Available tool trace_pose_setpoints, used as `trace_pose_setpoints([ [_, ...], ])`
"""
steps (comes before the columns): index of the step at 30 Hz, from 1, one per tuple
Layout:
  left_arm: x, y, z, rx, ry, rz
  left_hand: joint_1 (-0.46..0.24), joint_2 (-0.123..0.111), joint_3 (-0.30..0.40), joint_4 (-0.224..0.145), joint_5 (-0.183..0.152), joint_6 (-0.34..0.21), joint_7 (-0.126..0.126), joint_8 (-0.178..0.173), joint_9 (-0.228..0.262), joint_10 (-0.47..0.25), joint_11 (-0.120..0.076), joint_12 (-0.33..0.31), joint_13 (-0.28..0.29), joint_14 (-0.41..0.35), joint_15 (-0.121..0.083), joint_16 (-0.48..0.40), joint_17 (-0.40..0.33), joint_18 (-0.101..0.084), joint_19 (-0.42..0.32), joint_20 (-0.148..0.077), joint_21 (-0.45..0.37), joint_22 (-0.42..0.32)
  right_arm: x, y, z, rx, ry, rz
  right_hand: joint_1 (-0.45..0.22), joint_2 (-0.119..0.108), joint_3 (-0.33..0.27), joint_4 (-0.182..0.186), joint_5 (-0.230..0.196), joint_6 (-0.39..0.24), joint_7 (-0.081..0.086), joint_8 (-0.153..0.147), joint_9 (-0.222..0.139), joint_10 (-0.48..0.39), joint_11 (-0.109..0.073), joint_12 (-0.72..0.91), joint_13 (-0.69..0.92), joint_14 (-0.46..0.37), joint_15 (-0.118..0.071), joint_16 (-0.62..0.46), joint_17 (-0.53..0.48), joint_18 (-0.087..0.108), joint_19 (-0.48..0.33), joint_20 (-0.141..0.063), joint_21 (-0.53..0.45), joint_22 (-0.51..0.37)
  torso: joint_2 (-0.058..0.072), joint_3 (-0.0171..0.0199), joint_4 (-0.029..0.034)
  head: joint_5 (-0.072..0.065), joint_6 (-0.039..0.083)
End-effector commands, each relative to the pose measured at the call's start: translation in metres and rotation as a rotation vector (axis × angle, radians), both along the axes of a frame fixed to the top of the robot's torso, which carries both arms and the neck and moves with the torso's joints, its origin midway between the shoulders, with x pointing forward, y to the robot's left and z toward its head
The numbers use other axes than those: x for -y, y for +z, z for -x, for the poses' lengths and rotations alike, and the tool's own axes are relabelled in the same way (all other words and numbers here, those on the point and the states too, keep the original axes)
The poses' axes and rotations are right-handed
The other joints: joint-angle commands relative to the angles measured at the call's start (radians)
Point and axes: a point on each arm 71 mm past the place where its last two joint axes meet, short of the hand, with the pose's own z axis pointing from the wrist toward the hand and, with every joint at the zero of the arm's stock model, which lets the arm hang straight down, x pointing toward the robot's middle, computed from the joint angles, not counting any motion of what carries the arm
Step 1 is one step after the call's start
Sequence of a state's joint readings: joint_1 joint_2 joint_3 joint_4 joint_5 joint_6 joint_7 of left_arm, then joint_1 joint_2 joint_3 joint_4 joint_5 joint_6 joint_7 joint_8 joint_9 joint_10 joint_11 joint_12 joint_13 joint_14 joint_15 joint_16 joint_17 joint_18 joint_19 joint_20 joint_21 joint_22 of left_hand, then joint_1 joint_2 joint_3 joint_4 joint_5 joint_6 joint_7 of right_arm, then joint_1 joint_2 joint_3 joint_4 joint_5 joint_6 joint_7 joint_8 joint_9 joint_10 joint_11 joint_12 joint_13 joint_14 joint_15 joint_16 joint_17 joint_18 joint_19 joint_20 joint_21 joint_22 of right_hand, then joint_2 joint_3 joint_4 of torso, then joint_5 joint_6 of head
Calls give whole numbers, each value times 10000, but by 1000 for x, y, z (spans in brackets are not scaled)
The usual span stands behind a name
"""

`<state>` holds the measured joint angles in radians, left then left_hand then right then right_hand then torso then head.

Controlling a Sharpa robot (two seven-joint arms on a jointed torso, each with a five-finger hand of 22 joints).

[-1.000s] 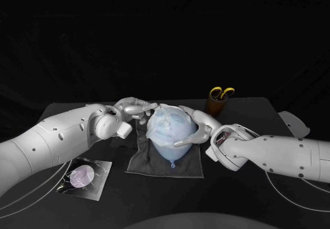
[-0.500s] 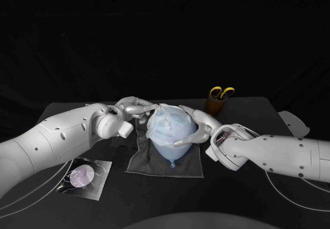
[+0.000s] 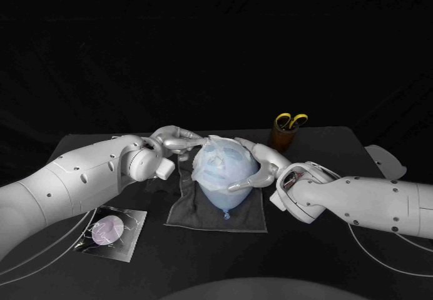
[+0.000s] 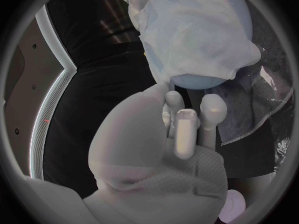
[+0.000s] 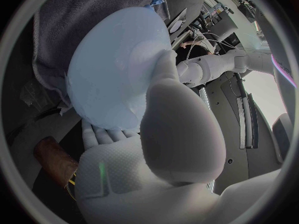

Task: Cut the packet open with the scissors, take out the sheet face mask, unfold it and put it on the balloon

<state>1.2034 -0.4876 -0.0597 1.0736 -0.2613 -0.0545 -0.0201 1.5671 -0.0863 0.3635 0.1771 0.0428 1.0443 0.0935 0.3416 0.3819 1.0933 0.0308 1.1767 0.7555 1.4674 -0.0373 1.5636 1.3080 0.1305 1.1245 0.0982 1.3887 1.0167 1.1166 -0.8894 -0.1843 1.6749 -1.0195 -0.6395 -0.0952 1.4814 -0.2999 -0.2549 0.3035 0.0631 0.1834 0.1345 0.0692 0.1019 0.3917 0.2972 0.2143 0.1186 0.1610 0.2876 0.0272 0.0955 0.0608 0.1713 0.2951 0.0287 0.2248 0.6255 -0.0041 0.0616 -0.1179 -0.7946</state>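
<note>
A pale blue balloon (image 3: 222, 189) lies on a dark grey cloth (image 3: 194, 215) at the table's middle, knot toward me. The white sheet mask (image 3: 216, 159) is draped over its far, rounded end. My right hand (image 3: 257, 165) cups the balloon from its right side; in the right wrist view the palm and thumb of that hand (image 5: 174, 129) press against the balloon (image 5: 112, 79). My left hand (image 3: 176, 140) sits at the balloon's upper left, fingers nearly shut at the mask's edge. In the left wrist view those fingers (image 4: 186, 129) are closing on the mask's edge.
The cut packet (image 3: 110, 230) lies at the front left of the table. Yellow-handled scissors (image 3: 290, 120) stand in a brown cup (image 3: 284, 140) behind my right hand. A white object lies at the table's right edge (image 3: 386, 159).
My left hand's fingers have closed a little at the top of the mask. The right hand and the balloon have stayed put.
</note>
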Motion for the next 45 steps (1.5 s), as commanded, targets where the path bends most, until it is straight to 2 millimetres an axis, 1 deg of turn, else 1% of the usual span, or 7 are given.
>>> trace_pose_setpoints([
  [1,-1,2,-2,237,418,-115,-182,-283,949,-210,59,-4,23,190,595,452,-197,106,335,381,-6,21,1164,-189,140,-62,129,215,-2,-12,6,-725,217,252,106,-3,39,-7,59,59,1445,60,10,66,16,46,9,69,16,7,-11,68,42,-10,46,-9,-1,-1,1,13,-18],
  [3,-1,2,-3,286,514,-124,-742,-692,2047,-413,37,-44,-5,297,939,672,-212,135,609,452,-47,16,1295,-223,276,-119,241,407,-2,-12,6,-727,216,252,106,-3,39,-7,59,59,1445,60,10,66,16,46,9,69,16,7,-11,68,42,-10,46,-9,-2,-1,0,13,-20],
  [11,-7,3,-5,452,980,-56,-1211,-901,2820,-713,81,-41,-33,433,1331,857,-240,222,922,524,-58,15,1444,-256,417,-150,328,600,-1,-12,6,-735,207,256,106,-3,39,-7,59,59,1445,60,10,66,16,46,9,69,16,7,-11,68,42,-10,46,-9,3,-1,-3,15,-16],
  [20,-13,4,-9,674,1317,-30,-1476,-910,3017,-791,72,-120,-30,469,1520,841,-232,177,907,515,-54,10,1418,-261,435,-160,341,623,-1,-12,6,-739,196,255,106,-3,39,-7,59,59,1445,60,10,66,16,46,9,69,16,7,-11,68,42,-10,46,-9,8,-4,2,0,-28],
  [29,-8,6,-11,1233,1114,-308,-1607,-877,2985,-799,67,-188,-28,494,1620,802,-227,145,877,521,-47,9,1436,-264,445,-160,341,635,-2,-13,7,-745,207,246,106,-3,39,-7,59,59,1445,60,10,66,16,46,9,69,16,7,-11,68,42,-10,46,-9,2,0,-4,13,-24],
  [37,-1,9,-15,2478,663,-1167,-1616,-854,2985,-844,67,-218,-30,509,1670,775,-231,131,872,527,-49,9,1450,-262,438,-162,338,625,-2,-13,7,-749,218,240,106,-3,39,-7,59,59,1445,60,10,66,16,46,9,69,16,7,-11,68,42,-10,46,-9,2,9,-12,11,-31],
  [45,2,15,-22,4362,265,-2439,-1612,-812,2996,-947,66,-264,-25,534,1765,754,-218,145,935,590,-44,17,1593,-280,525,-169,371,718,-2,-13,7,-749,221,237,106,-3,39,-7,59,59,1445,60,10,66,16,46,9,69,16,7,-11,68,42,-10,46,-9,2,2,-14,5,-34],
])
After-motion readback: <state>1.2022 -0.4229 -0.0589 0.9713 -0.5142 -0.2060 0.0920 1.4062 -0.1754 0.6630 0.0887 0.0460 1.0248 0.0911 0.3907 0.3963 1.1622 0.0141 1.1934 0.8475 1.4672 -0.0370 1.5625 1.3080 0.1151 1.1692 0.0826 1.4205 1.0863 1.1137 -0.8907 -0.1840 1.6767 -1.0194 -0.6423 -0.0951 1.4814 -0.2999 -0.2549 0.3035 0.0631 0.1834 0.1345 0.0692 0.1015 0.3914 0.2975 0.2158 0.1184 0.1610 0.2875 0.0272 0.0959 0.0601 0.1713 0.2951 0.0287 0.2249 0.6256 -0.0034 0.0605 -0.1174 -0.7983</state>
